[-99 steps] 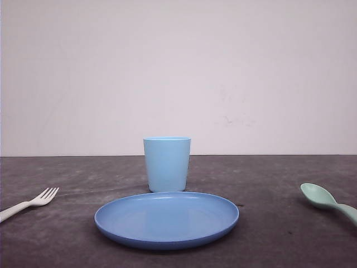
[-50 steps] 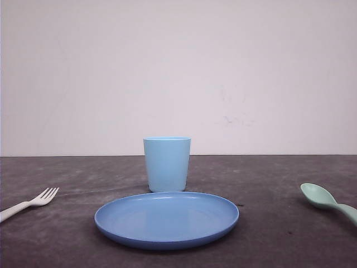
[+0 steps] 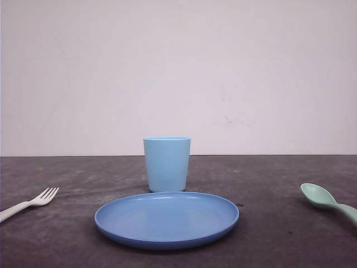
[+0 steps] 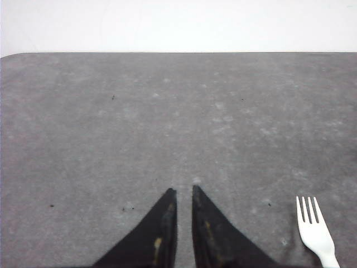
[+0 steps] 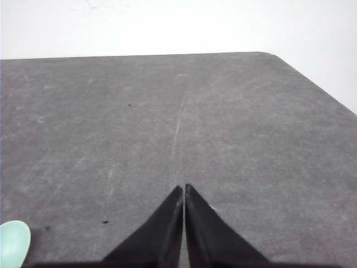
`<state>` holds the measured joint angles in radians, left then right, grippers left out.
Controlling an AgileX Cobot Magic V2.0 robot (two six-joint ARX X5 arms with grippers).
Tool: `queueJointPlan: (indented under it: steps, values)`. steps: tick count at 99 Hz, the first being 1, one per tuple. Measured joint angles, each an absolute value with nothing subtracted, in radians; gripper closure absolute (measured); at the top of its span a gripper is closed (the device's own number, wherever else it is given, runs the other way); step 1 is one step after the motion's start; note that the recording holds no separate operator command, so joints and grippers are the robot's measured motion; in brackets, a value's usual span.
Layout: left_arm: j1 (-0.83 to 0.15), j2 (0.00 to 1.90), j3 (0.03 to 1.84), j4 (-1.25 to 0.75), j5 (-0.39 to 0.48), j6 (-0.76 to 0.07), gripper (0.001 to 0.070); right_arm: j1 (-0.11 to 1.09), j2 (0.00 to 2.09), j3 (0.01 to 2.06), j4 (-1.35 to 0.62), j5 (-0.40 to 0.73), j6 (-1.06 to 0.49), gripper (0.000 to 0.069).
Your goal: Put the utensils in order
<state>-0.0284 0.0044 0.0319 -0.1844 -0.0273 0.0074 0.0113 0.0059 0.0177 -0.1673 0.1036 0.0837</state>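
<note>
Backdrop: plain pale wall behind a dark grey, mottled table (image 3: 268,184), nothing fancy.

Front view, middle: a light blue plastic cup (image 3: 167,164) stands upright just behind a round blue plastic plate (image 3: 167,218). Both sit dead centre.

Front view, utensils: the small white plastic four-tined fork (image 3: 28,204) lies flat at the far left edge, tines pointing in toward the plate, handle running off frame. The pale mint-green plastic spoon (image 3: 327,202) lies at the far right edge, oval bowl toward the middle. They're well apart, with the plate between them.

Left wrist view: the left gripper (image 4: 183,195) has its black fingers nearly together, just a thin slit, holding nothing. The fork (image 4: 316,230) lies beside it toward the plate side, long axis roughly in line with the fingers.

Right wrist view: the right gripper (image 5: 183,190) is pinched closed and empty. Only the spoon's bowl (image 5: 14,243) peeks in, off to its inner side.

My take: fork is the left arm's job, spoon the right's. Each would need to spread its fingers and shift sideways. Nothing blocks either path.
</note>
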Motion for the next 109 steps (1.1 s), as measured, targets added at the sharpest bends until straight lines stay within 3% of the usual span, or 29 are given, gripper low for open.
queueJointPlan:
  steps: [23, 44, 64, 78, 93, 109]
  values:
    - [-0.028, 0.004, 0.032, -0.184, -0.027, -0.003, 0.0685, 0.011, 0.006, 0.018, -0.167, 0.095, 0.098, 0.0686]
    - [-0.028, 0.004, 0.032, -0.184, -0.027, -0.167, 0.0685, 0.011, 0.006, 0.017, -0.160, -0.075, 0.244, 0.0686]
    - [-0.028, 0.004, 0.032, -0.184, -0.027, -0.261, 0.0685, 0.012, 0.006, 0.017, -0.101, -0.117, 0.338, 0.0686]
    - [-0.028, 0.012, 0.047, -0.206, -0.010, -0.302, 0.0685, 0.012, 0.012, 0.071, -0.173, -0.129, 0.417, 0.0686]
    - [-0.028, 0.089, 0.179, -0.243, 0.001, -0.333, 0.0685, 0.012, 0.093, 0.234, -0.211, -0.107, 0.430, 0.0686]
    - [-0.028, 0.277, 0.417, -0.333, 0.027, -0.315, 0.0685, 0.011, 0.324, 0.472, -0.313, -0.135, 0.367, 0.0686]
